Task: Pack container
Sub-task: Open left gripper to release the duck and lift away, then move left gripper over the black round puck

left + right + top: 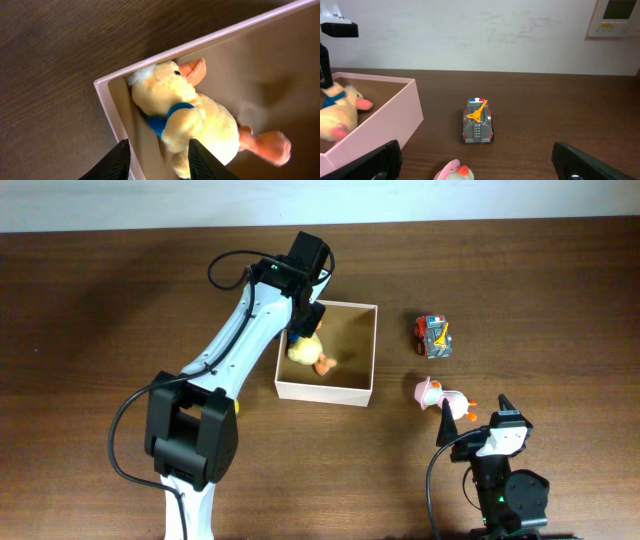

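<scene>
The tabletop (100,300) is seen from overhead; the container (210,40), shared by all views, is viewed closely from the left wrist and low, sidelong from the right wrist.

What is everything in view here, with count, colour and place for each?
container: one, white outside, tan inside, mid-table.
plush duck: one, yellow with orange beak and feet and a blue scarf, inside the container by its left wall.
toy truck: one, red and grey with a yellow part on top, right of the container.
pink toy: one, pink with orange bits, just in front of the truck; kind unclear.
table: one, dark brown wood.
wall panel: one, off-white, on the white wall.
left arm: one, white and black, jaws open over the duck.
right arm: one, black and white, near right edge, jaws open and empty.
</scene>
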You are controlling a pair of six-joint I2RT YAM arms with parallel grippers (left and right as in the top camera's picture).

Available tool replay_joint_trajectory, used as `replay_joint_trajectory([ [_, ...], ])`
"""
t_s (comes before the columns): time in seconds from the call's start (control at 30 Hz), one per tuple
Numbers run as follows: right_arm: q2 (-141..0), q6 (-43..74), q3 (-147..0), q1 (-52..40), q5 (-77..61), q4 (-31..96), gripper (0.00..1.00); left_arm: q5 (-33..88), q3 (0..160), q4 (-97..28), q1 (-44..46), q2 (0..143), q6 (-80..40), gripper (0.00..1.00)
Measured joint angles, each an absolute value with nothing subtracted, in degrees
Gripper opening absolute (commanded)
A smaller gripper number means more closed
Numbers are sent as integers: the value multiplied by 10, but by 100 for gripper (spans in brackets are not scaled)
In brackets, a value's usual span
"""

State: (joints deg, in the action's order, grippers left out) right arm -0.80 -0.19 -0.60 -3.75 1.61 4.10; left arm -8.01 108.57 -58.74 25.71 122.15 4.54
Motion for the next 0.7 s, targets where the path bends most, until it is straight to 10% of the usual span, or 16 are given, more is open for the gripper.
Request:
replay_joint_trajectory([
  [0.17,-8,-2,-6,-37,16,41,99,-80,1087,-588,257,1221,45,49],
  [0.43,-8,-2,-6,-37,16,41,99,-107,1174,-634,257,1220,48,98],
  [0.7,-8,-2,-6,-37,16,41,99,-168,1209,-767,241,1165,13,99],
])
